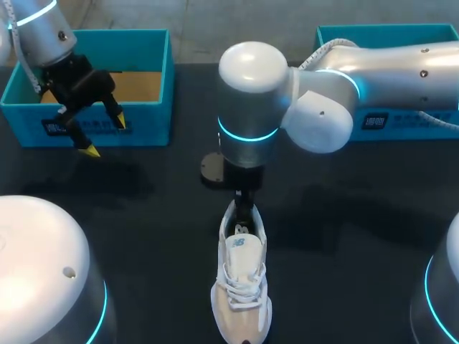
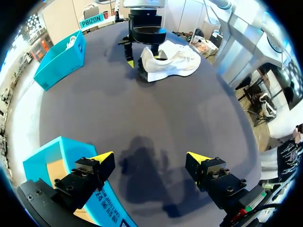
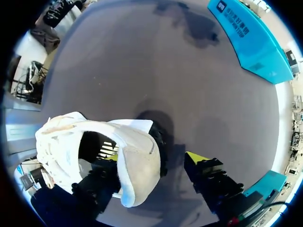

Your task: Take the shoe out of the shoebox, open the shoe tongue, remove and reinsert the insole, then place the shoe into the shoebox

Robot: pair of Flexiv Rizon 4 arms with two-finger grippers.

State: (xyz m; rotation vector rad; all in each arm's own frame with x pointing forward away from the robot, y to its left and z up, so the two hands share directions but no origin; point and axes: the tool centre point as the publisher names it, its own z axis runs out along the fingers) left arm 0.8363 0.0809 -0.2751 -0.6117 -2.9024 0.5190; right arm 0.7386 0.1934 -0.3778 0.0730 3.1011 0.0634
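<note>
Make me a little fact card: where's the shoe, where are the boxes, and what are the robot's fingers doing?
Shoe: white, laces up, on the black table, outside both boxes.
Boxes: blue left box and blue right box at the far edge.
Left fingers: open, empty, by the left box's front.
Right fingers: open at the shoe's heel, one inside the shoe, one behind it.

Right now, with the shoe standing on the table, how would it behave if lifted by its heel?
The shoe looks light for its size, with a thin fabric upper. Its heel collar seems soft, so lifted there by the right gripper it would probably flex and let the toe droop. Pushed, it would likely slide on its flat sole rather than tip.
</note>
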